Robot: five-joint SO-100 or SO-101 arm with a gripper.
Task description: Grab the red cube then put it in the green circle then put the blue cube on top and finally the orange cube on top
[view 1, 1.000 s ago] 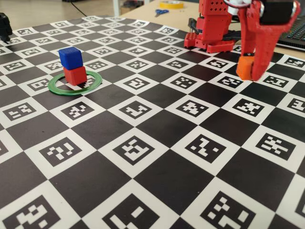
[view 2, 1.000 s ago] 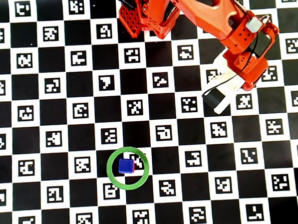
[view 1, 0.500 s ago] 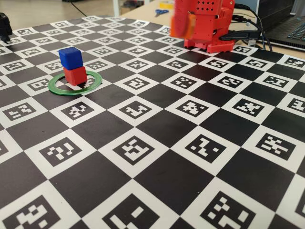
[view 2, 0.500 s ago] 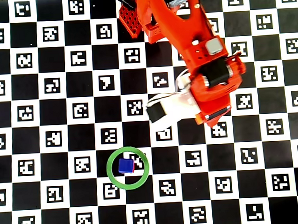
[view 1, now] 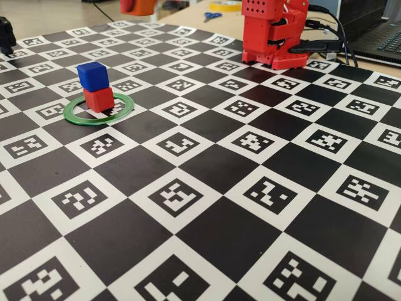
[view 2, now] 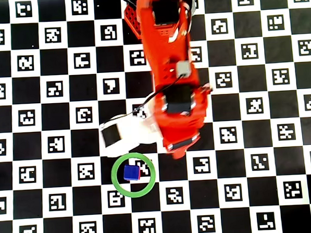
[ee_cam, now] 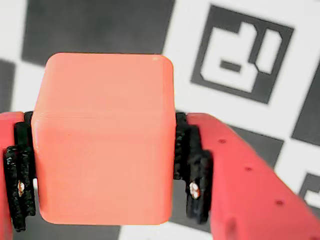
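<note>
Checkerboard mat (view 1: 207,125) with printed markers is spread over part of the table. Gripper (ee_cam: 105,165) is clamped on the orange cube (ee_cam: 102,140), pads (ee_cam: 192,170) pressed on opposite faces so it's carried level for stacking, high above the mat. Blue cube (view 1: 93,74) is already sat on the red cube (view 1: 99,99) inside the green ring (view 2: 133,174), toward the mat's near edge in the overhead view, so only the top spot looks left.

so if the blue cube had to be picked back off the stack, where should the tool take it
Grip the blue cube by two opposite vertical faces, coming straight down from above. Its top is free and it sits only on the red cube inside the green circle, so a sideways approach would probably push the stack over. Right now the tool is shut on the orange cube.
</note>
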